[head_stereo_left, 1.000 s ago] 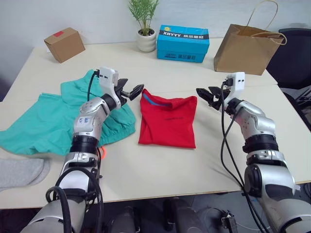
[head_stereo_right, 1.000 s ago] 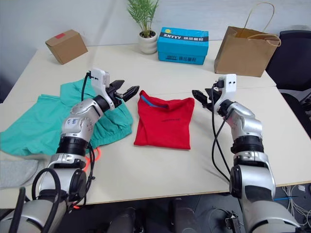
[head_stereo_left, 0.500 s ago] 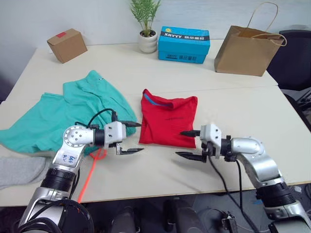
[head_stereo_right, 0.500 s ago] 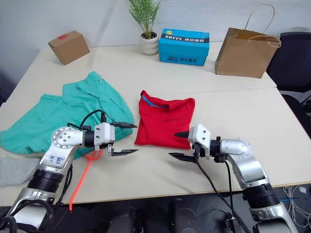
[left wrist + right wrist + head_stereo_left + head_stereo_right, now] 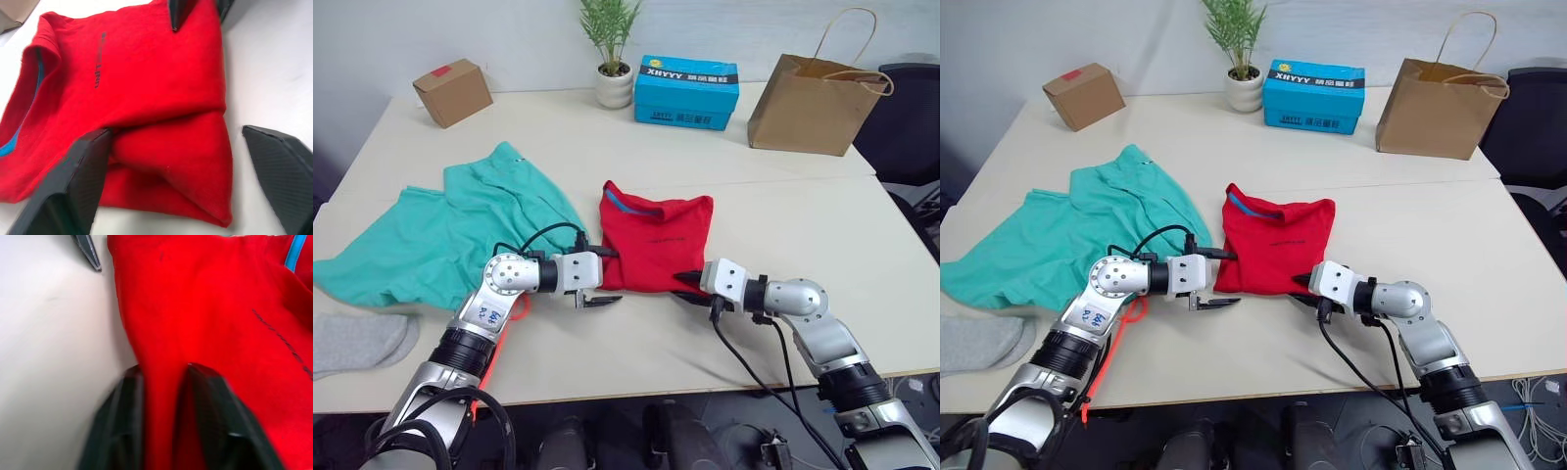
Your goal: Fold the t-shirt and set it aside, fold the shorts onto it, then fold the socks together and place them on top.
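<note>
Left eye view shows the bright red folded cloth t-shirt with a blue-trimmed neckline (image 5: 655, 238) lying flat on the pale tabletop (image 5: 724, 157), with both end effectors at its near hem. The left end effector (image 5: 598, 277) sits at the hem's left corner with its two black fingers spread wide apart; in the left wrist view one finger (image 5: 73, 181) presses against the red cloth where the fold bunches, and the other finger (image 5: 283, 166) rests on bare tabletop just beside the corner, so nothing is clamped. The right end effector (image 5: 689, 286) meets the hem's right corner; in the right wrist view its fingers (image 5: 122, 431) stand nearly together with a strip of red cloth pinched between them.

Beyond the left end effector's outer side, the teal-green cloth shorts (image 5: 450, 235) lie spread and rumpled, their edge just beside the t-shirt, and a neon orange drawstring (image 5: 504, 318) trails beside that arm. Two light grey soft socks lie further out on that side, near the tabletop's front edge.

Well ahead of both end effectors stand a small brown cardboard box (image 5: 453, 91), a potted green plant (image 5: 614, 59), a blue printed carton (image 5: 686, 78) and a brown paper bag with handles (image 5: 813, 93).
</note>
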### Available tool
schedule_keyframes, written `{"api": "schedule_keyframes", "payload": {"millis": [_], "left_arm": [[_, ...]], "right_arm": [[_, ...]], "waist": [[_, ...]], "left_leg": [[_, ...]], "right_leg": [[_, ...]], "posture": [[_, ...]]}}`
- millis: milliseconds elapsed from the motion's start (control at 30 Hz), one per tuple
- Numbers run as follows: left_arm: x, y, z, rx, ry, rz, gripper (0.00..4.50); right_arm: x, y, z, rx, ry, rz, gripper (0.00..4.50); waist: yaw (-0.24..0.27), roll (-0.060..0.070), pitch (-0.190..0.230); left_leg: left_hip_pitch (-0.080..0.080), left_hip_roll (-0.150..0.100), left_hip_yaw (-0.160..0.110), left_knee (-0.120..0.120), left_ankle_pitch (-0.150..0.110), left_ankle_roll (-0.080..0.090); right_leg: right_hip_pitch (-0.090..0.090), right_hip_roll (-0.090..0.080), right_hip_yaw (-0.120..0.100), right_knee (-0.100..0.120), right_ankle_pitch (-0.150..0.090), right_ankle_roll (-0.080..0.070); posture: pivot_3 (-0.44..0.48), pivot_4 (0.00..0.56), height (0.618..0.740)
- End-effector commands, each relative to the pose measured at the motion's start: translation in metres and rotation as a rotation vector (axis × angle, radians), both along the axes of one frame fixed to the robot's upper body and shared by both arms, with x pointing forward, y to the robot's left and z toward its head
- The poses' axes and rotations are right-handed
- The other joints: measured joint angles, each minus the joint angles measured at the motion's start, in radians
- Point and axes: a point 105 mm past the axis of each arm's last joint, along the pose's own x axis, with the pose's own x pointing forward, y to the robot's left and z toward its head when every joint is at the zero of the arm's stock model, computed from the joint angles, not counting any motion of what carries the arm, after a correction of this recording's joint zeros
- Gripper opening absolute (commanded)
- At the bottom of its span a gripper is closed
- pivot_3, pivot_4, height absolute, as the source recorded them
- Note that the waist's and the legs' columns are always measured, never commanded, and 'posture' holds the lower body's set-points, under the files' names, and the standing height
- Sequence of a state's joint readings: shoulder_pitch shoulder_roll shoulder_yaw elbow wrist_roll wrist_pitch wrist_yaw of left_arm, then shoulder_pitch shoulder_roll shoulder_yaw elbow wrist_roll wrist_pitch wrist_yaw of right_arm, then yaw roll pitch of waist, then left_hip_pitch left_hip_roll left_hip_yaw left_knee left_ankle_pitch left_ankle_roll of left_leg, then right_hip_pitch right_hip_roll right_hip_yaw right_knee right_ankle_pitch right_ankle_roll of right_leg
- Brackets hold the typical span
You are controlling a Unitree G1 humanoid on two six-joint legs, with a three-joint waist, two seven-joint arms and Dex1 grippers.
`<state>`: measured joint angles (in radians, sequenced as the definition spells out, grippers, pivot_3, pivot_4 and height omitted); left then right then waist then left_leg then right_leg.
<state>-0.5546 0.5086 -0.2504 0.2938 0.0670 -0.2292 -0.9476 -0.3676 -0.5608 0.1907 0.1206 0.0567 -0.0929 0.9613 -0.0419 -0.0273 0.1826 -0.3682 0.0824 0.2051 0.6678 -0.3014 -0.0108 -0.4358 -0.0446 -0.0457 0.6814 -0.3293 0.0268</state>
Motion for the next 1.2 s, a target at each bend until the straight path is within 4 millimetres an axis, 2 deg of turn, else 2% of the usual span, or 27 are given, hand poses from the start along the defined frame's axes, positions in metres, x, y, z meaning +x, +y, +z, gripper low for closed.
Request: {"api": "schedule_keyframes", "payload": {"millis": [33, 167, 333, 367, 633, 767, 933, 1033, 1100, 1200], "left_arm": [[0.003, 0.012, -0.013, 0.052, 0.045, 0.064, 3.03], [-0.005, 0.022, -0.009, 0.019, 0.092, 0.075, 1.78], [-0.019, 0.042, -0.006, -0.003, 0.132, 0.125, 0.19], [-0.022, 0.045, -0.007, -0.001, 0.134, 0.130, 0.02], [-0.041, 0.062, -0.007, -0.013, 0.171, 0.181, 0.02], [-0.064, 0.062, -0.008, -0.009, 0.188, 0.139, 0.02], [-0.082, 0.067, -0.014, 0.018, 0.169, 0.152, 0.02], [-0.086, 0.064, -0.013, -0.047, 0.180, 0.179, 0.02], [-0.086, 0.063, -0.010, -0.098, 0.193, 0.201, 0.55], [-0.091, 0.066, -0.008, -0.092, 0.217, 0.191, 1.35]], "right_arm": [[-0.006, 0.002, 0.008, 0.017, -0.045, 0.027, 0.04], [-0.015, 0.000, 0.009, 0.029, -0.031, 0.054, 0.00], [-0.032, -0.006, 0.008, 0.043, 0.002, 0.090, 0.00], [-0.034, -0.007, 0.007, 0.046, 0.007, 0.091, 0.00], [-0.048, -0.018, 0.003, 0.049, 0.034, 0.070, 0.00], [-0.061, -0.022, -0.005, 0.031, 0.061, 0.076, 0.00], [-0.079, -0.022, -0.014, 0.033, 0.092, 0.062, 0.00], [-0.075, -0.023, -0.015, 0.080, 0.078, -0.024, 0.00], [-0.075, -0.021, -0.013, 0.125, 0.103, -0.045, 0.00], [-0.084, -0.021, -0.011, 0.100, 0.113, 0.012, 0.71]], "waist": [[0.002, 0.000, 0.000], [0.003, 0.000, 0.000], [-0.010, 0.000, 0.000], [-0.011, 0.000, 0.000], [-0.010, 0.000, 0.000], [-0.011, 0.000, 0.000], [-0.010, 0.000, 0.000], [-0.010, 0.000, 0.000], [-0.010, 0.000, 0.000], [-0.009, 0.000, 0.000]], "left_leg": [[0.000, 0.000, 0.000, 0.000, 0.000, 0.000], [0.001, 0.000, -0.001, 0.000, 0.000, 0.000], [0.001, 0.001, -0.002, -0.002, 0.000, -0.001], [0.001, 0.001, -0.002, -0.003, 0.000, -0.001], [0.001, 0.001, -0.003, -0.003, 0.000, -0.002], [0.002, 0.001, -0.004, -0.004, -0.001, -0.002], [0.002, 0.001, -0.005, -0.004, -0.001, -0.002], [0.003, 0.001, -0.005, -0.004, -0.001, -0.002], [0.004, 0.001, -0.005, -0.004, -0.001, -0.002], [0.005, 0.001, -0.005, -0.005, -0.001, -0.002]], "right_leg": [[0.000, 0.000, 0.000, 0.000, 0.000, 0.000], [0.002, 0.000, 0.000, 0.000, 0.000, 0.000], [0.001, 0.000, -0.001, 0.000, -0.001, -0.002], [0.001, 0.000, -0.001, 0.000, -0.001, -0.002], [0.002, 0.000, -0.002, -0.002, -0.002, -0.003], [0.002, 0.000, -0.002, -0.002, -0.002, -0.003], [0.003, 0.000, -0.002, -0.003, -0.002, -0.004], [0.005, 0.000, -0.002, -0.004, -0.002, -0.004], [0.006, 0.000, -0.002, -0.004, -0.002, -0.004], [0.006, 0.000, -0.002, -0.004, -0.002, -0.004]], "posture": [[0.000, 0.150, 0.740], [0.000, 0.150, 0.740], [0.000, 0.150, 0.740], [0.000, 0.150, 0.740], [0.000, 0.150, 0.740], [0.000, 0.150, 0.740], [0.000, 0.150, 0.740], [0.000, 0.150, 0.740], [0.000, 0.150, 0.740], [0.000, 0.150, 0.740]]}}
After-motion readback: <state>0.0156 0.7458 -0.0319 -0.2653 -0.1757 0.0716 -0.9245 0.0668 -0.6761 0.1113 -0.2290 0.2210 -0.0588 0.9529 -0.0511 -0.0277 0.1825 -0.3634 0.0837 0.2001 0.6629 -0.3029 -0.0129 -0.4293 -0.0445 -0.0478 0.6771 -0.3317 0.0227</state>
